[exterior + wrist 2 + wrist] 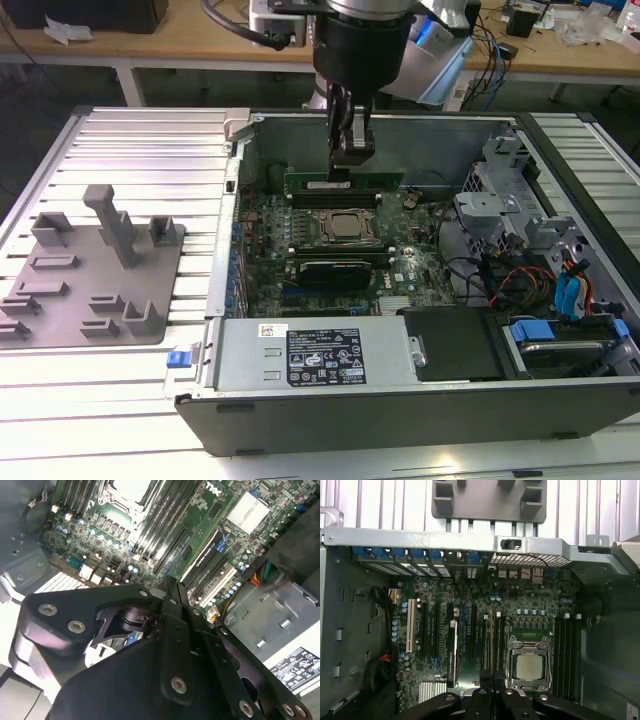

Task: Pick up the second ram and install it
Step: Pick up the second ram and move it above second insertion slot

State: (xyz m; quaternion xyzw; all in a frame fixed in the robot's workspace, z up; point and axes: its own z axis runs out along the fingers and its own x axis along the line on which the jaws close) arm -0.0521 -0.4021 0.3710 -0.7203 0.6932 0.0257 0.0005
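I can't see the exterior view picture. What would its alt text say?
A robot arm's claw reaches down into an open computer case, its tip right above a green ram stick standing on edge beside the processor socket. A grey holder tray lies outside the case, at the exterior view's left.

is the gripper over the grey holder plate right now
No, the gripper is down inside the computer case over the motherboard, apart from the grey holder plate.
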